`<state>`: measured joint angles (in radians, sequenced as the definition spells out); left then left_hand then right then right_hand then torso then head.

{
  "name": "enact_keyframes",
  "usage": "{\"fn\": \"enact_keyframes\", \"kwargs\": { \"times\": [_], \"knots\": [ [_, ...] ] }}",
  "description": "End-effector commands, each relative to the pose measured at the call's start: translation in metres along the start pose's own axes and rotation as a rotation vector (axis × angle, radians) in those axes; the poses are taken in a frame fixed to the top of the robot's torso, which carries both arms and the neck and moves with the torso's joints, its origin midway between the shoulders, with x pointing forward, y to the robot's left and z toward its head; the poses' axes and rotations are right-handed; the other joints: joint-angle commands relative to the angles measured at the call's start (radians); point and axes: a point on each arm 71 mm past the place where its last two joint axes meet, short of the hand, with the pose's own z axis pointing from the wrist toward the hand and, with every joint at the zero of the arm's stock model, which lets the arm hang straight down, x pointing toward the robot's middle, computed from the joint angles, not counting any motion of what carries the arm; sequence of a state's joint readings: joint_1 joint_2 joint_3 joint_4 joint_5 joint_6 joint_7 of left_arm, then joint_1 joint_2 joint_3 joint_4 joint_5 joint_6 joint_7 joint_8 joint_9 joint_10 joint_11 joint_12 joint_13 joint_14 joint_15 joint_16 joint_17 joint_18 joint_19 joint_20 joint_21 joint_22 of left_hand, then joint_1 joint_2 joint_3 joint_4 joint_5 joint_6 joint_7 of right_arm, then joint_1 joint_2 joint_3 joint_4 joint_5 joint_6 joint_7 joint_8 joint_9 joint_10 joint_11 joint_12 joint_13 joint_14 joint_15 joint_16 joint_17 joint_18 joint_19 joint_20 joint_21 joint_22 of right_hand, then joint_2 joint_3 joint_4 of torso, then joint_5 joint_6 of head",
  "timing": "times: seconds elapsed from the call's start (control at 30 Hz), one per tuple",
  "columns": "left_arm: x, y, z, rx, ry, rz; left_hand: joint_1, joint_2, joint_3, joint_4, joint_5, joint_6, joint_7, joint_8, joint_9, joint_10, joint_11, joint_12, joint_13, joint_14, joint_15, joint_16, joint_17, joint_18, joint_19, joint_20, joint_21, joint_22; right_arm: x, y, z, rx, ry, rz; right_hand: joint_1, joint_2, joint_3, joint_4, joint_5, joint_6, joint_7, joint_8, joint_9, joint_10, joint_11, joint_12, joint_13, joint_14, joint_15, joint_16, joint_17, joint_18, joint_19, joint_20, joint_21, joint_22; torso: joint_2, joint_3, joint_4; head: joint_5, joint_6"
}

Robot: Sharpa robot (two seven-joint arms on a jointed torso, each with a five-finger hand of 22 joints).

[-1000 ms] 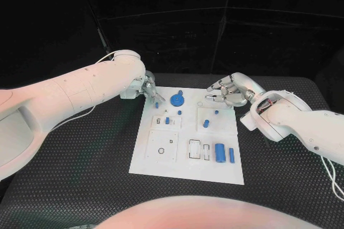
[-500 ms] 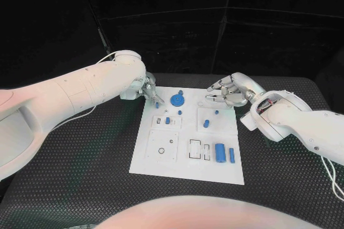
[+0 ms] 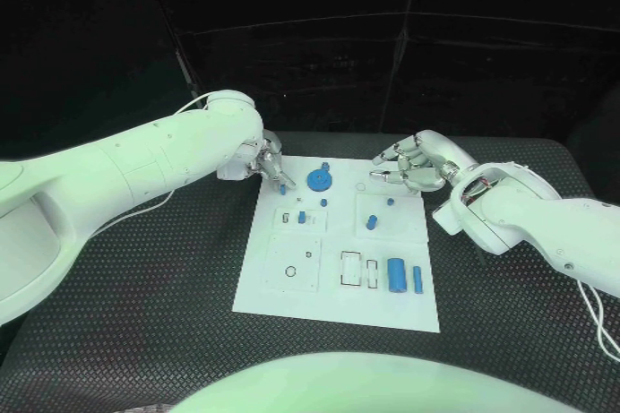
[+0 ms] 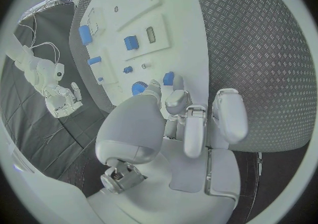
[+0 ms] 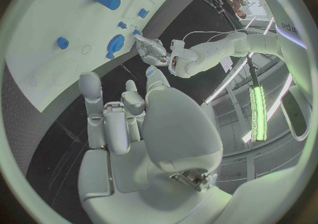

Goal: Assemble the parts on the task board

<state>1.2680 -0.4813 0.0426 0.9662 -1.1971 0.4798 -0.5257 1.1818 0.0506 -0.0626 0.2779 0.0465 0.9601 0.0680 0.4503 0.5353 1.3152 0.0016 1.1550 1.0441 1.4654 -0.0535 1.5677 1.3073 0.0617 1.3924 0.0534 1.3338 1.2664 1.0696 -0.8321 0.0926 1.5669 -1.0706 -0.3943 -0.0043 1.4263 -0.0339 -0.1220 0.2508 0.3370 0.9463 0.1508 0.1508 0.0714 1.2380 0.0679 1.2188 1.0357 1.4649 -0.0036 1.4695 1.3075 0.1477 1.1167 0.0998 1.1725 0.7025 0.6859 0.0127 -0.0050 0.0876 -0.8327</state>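
Note:
The white task board [image 3: 300, 288] lies mid-table with blue parts on it. A small blue peg [image 3: 283, 189] stands near its far left corner, beside a round blue part [image 3: 321, 178]. My left hand [image 3: 268, 159] reaches down at that corner, its fingertips [image 4: 174, 95] right at the peg [image 4: 168, 78]. Whether they pinch it is unclear. My right hand [image 3: 414, 166] hovers over the far right corner with its fingers loosely apart and nothing in them. The right wrist view shows the board [image 5: 40, 54], the round part [image 5: 116, 43] and my left hand [image 5: 151, 49].
Further blue parts sit on the board: small ones [image 3: 301, 217] [image 3: 371, 222] in the middle, and a thick cylinder [image 3: 397, 275] with a thin bar [image 3: 417, 279] near the front right. Black textured table [image 3: 142, 279] surrounds the board. A cable [image 3: 181, 108] trails behind my left arm.
My left hand has stayed at the small blue peg. The peg, the other parts and my right hand have stayed put.

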Motion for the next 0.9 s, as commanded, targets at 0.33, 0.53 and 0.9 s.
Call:
{"fn": "enact_keyframes", "kwargs": {
  "times": [0.33, 0.53, 0.9],
  "knots": [
    [0.0006, -0.0003, -0.0002, 0.014, 0.022, -0.034, 0.087, 0.030, 0.039, -0.040, 0.003, 0.006, -0.004, 0.011, 0.004, -0.002, -0.009, 0.002, -0.003, 0.105, -0.010, 0.003, 0.263, 0.014, 0.002, -0.005, -0.005, 0.001, -0.0001, 0.0016, 0.0006, -0.008, 0.001, -0.002, -0.002, 0.008, -0.008, -0.001, 0.003, -0.002, 0.000, 0.004, -0.001, -0.002, -0.003, -0.003, 0.001, 0.057, -0.005, -0.003, 0.037, 0.006, -0.005, 0.001, -0.006, -0.001, 0.000, 0.0001, -0.0001, -0.001, -0.002],
    [0.0014, -0.0011, -0.0005, 0.030, 0.032, -0.062, 0.182, 0.062, 0.102, -0.099, 0.003, -0.002, -0.012, 0.012, 0.005, -0.004, -0.016, -0.003, -0.007, 0.105, -0.016, 0.003, 0.263, 0.015, 0.001, -0.009, -0.007, 0.002, 0.0000, 0.0016, 0.0008, -0.008, 0.002, -0.002, 0.000, 0.009, -0.008, -0.001, 0.006, -0.001, 0.000, 0.004, -0.001, -0.002, -0.003, -0.002, 0.001, 0.057, -0.005, -0.004, 0.036, 0.006, -0.004, 0.001, -0.006, -0.001, 0.000, -0.0001, -0.0004, 0.000, -0.003],
    [0.0017, 0.0020, -0.0024, 0.051, 0.014, -0.116, 0.246, 0.066, 0.199, -0.156, 0.002, -0.010, -0.014, 0.028, 0.020, -0.004, -0.019, -0.014, -0.014, 0.105, -0.018, 0.003, 0.263, 0.014, 0.001, -0.014, -0.009, 0.004, 0.0000, 0.0011, 0.0012, -0.007, 0.002, -0.002, 0.002, 0.010, -0.008, -0.001, 0.009, -0.001, 0.000, 0.005, -0.001, -0.001, -0.003, -0.002, 0.002, 0.057, -0.005, -0.004, 0.036, 0.006, -0.004, 0.001, -0.007, -0.002, 0.000, 0.0000, -0.0001, 0.000, -0.005]
  ]
}}
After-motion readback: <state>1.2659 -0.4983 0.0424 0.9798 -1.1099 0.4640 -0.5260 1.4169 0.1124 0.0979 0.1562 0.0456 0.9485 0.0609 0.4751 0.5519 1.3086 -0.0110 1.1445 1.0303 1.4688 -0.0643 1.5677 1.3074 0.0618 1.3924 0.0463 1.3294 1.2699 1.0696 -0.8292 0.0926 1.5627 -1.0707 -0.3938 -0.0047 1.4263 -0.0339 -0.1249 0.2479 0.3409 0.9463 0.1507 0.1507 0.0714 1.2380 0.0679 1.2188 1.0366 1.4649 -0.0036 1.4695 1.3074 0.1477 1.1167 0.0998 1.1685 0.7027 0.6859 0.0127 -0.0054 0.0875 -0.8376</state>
